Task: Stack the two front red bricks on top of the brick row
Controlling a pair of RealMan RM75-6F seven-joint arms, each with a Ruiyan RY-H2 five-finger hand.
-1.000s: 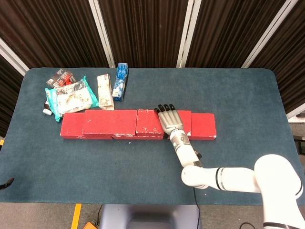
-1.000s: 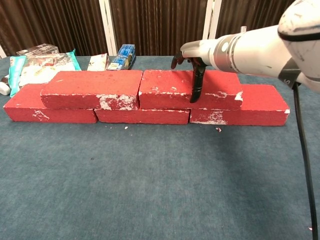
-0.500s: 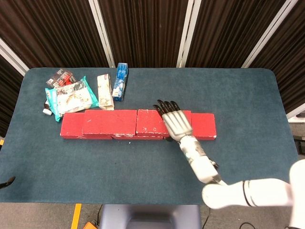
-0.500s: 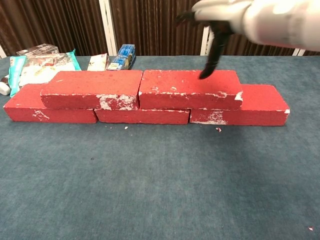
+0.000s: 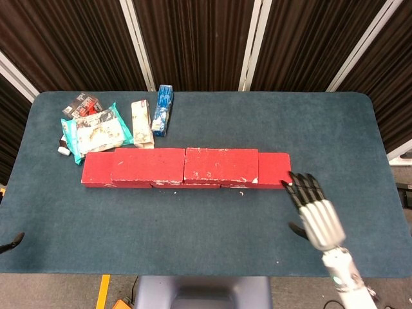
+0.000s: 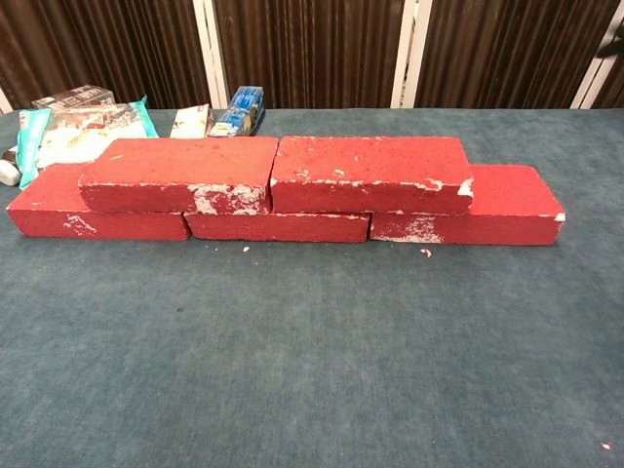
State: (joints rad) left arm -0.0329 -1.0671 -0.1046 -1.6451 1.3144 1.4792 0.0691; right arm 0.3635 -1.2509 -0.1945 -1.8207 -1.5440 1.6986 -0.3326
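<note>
Two red bricks lie on top of the brick row: the left top brick and the right top brick, end to end. The bottom row's right end brick sticks out past them. My right hand hovers open, fingers spread, in front of and to the right of the row, touching nothing; the chest view shows only its dark fingertips at the upper right edge. A dark tip at the left edge of the head view may be my left hand.
Behind the row at the left lie snack packets, a beige packet, a blue box and a dark box. The table's front edge runs close below my right hand.
My right hand lifted off the right top brick, rose, and drew back toward the front right, nearly leaving the chest view. The bricks stayed in place.
</note>
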